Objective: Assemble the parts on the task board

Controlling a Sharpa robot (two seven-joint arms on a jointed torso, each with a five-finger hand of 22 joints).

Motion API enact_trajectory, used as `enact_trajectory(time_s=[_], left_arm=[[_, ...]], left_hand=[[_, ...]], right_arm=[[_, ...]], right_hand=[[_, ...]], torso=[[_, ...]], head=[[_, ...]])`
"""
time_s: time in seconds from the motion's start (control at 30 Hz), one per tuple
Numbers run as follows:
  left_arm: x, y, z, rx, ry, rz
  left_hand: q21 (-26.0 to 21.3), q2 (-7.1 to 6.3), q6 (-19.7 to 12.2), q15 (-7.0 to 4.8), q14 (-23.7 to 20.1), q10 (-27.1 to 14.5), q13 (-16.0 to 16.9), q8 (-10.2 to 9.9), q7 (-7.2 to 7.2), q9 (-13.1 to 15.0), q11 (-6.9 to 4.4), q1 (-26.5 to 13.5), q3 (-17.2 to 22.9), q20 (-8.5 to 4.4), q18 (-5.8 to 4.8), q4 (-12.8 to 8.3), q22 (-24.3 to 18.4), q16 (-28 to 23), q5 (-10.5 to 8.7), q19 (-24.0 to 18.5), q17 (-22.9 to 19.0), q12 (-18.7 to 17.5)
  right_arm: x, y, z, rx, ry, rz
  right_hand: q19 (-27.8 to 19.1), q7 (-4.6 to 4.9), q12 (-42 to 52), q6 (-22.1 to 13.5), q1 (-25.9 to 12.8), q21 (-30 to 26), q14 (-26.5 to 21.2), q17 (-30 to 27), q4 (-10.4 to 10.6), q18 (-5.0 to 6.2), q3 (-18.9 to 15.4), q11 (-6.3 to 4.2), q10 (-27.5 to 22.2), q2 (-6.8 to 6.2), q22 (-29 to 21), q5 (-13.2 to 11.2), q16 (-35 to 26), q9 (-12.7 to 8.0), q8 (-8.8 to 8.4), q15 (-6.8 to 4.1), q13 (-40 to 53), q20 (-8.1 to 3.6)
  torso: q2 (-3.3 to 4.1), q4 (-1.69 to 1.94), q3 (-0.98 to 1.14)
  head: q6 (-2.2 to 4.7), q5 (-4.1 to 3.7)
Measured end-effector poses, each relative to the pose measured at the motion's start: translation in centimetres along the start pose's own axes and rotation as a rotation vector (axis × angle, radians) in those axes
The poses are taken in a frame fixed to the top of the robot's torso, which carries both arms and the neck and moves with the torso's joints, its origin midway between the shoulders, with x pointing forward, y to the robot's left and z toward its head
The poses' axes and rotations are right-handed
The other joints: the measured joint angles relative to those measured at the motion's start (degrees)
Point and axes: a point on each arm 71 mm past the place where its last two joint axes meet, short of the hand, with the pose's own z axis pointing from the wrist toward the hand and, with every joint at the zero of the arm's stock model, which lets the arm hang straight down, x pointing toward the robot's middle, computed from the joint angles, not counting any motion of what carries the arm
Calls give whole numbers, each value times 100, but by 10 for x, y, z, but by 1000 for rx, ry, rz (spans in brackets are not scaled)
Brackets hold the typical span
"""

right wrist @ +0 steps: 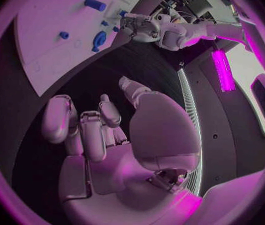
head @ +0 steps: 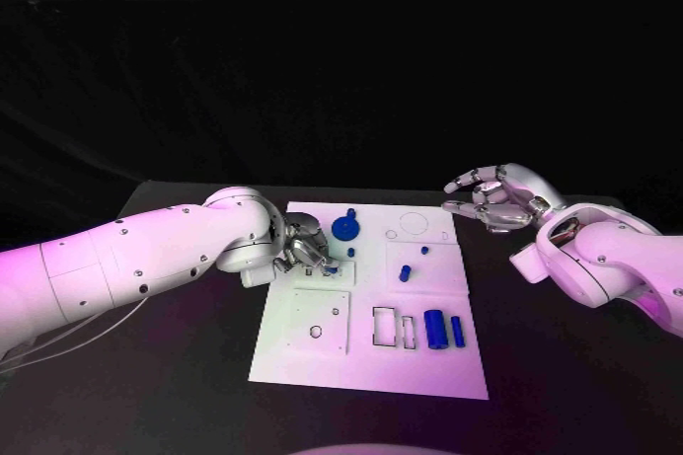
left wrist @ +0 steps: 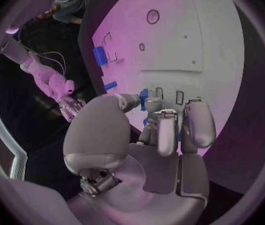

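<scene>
The white task board (head: 370, 361) lies in the middle of the black table. My left hand (head: 302, 250) is over the board's upper left part, and its thumb and fingers (left wrist: 164, 122) pinch a small blue part (left wrist: 144, 99) above the board's surface. A round blue part with a knob (head: 346, 225) stands just beyond that hand. Two blue cylinders (head: 435, 329) lie side by side lower right on the board. My right hand (head: 495, 198) hovers off the board's far right corner, fingers loosely curved and apart, holding nothing (right wrist: 126, 135).
Small blue parts sit mid-board: one (head: 351, 251) near my left hand, one (head: 424, 249) to the right, one (head: 406, 272) below. Rectangular cut-outs (head: 387, 325) and a square plate outline (head: 321, 322) mark the board's lower half. Bare black table (head: 569, 376) surrounds the board.
</scene>
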Motion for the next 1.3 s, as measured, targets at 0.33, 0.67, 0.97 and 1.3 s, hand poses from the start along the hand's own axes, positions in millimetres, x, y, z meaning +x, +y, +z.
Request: enact_trajectory(time_s=[0.33, 0.67, 0.97, 1.3], left_arm=[[2, 6, -3, -9, -26, 14], [2, 6, 1, -18, -49, 48], [3, 3, 5, -21, -58, 70], [3, 2, 6, -28, -57, 91]], left_hand=[[0, -201, 93, -41, 0, 325, 360, 136, -72, 241, -63, -339, 176, 0, 0, -111, 24, 0, 432, 0, 0, 267], [0, -230, 126, -83, 1, 469, 506, 188, -105, 273, -121, -428, 176, -20, 1, -111, 30, 0, 584, 21, 0, 371], [0, -238, 165, -83, 1, 510, 540, 219, -125, 273, -122, -481, 175, -20, 0, -111, 35, 0, 613, 21, 0, 394], [0, -239, 174, -82, 1, 510, 578, 219, -131, 273, -121, -481, 175, -20, 0, -112, 35, 0, 613, 20, 0, 418]], right_arm=[[0, -1, 0, 3, 4, 0], [1, -2, 0, 5, 7, 1], [1, -2, -1, 5, 8, 1], [1, -2, -1, 6, 8, 1]], right_hand=[[0, 0, 0, 0, 0, 0, 0, 0, 15, 0, -15, 0, 0, 0, -4, 16, 0, -1, 0, 0, 0, 0], [0, 0, 0, 0, -23, 0, 0, 0, 32, 0, -32, 0, 0, 23, -4, 40, 0, -1, 0, 0, 0, 0], [0, 0, 0, 0, -23, 0, 0, 0, 32, 0, -32, -12, 12, 23, -4, 40, 0, -1, 0, 0, 0, 0], [0, 0, 0, 0, -22, 0, 0, 0, 48, 0, -48, -21, 21, 23, -11, 61, 0, -1, 0, 0, 1, 0]], torso=[[-2, 4, 4], [2, -7, 4], [8, -15, 0], [12, -7, 0]], head=[[1, 25], [10, 55], [17, 59], [-3, 58]])
